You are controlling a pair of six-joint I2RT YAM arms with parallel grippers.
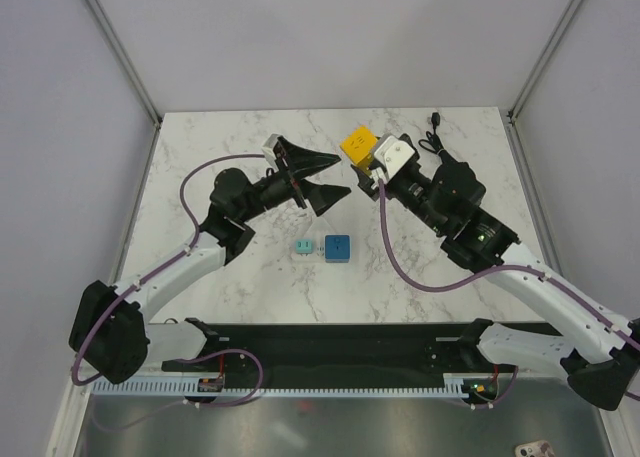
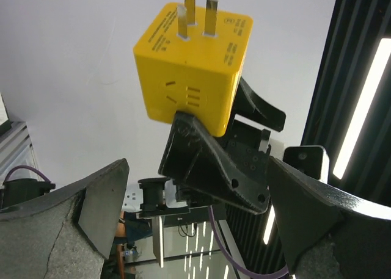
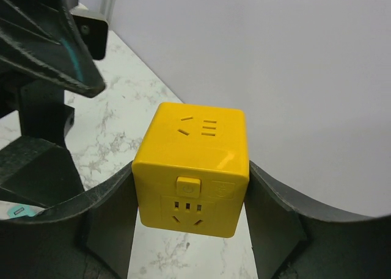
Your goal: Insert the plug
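Observation:
The plug is a yellow cube (image 1: 357, 141) with metal prongs (image 2: 197, 13) on one face and socket slots on others. My right gripper (image 1: 364, 159) is shut on it, one black finger on each side (image 3: 109, 201), and holds it above the table's back middle. In the right wrist view the plug cube (image 3: 194, 166) fills the gap between the jaws. My left gripper (image 1: 345, 175) stands open just left of the cube, touching nothing. In the left wrist view the cube (image 2: 192, 65) sits beyond my wide-apart left fingers (image 2: 91, 215).
A blue socket cube (image 1: 337, 248) and a small teal adapter (image 1: 300, 247) lie side by side on the marble table (image 1: 220, 177), in front of both grippers. A black cable (image 1: 435, 129) lies at the back right. White walls enclose the table.

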